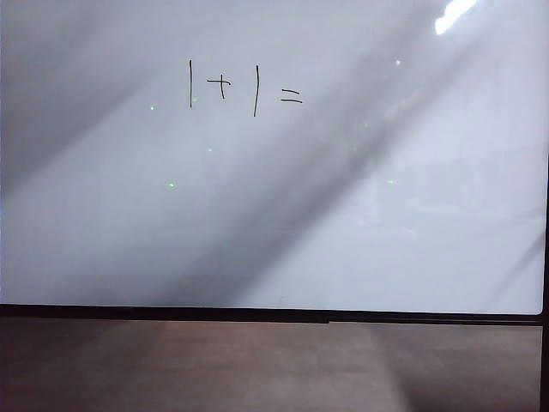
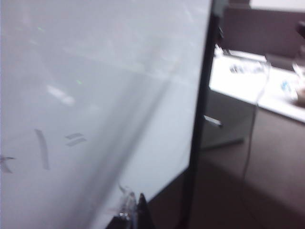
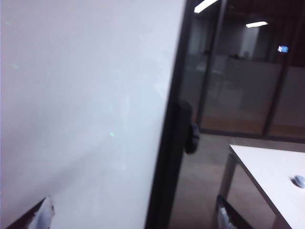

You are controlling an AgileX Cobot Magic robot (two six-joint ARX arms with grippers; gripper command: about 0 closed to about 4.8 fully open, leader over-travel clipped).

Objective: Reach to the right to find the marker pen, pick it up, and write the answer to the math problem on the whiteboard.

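Note:
The whiteboard (image 1: 274, 215) fills the exterior view, and the math problem (image 1: 244, 87) is handwritten on its upper middle. Neither gripper shows in that view. In the blurred left wrist view the whiteboard (image 2: 95, 95) runs at a slant, with part of the math problem (image 2: 59, 143) visible. My left gripper (image 2: 134, 209) points at the board's lower right corner; its fingertips (image 2: 141, 210) stand close together with nothing between them. My right gripper (image 3: 134, 214) is open wide, astride the whiteboard's black right rim (image 3: 167, 157). A short pale stick (image 2: 212, 121) juts from that rim; I cannot tell whether it is the marker pen.
A brown floor or ledge (image 1: 257, 369) lies below the board. To the right of the board stands a white table (image 3: 271, 176) with small items on it. A dark bracket (image 3: 189, 129) sits on the board's rim. Glass partitions (image 3: 238, 86) stand behind.

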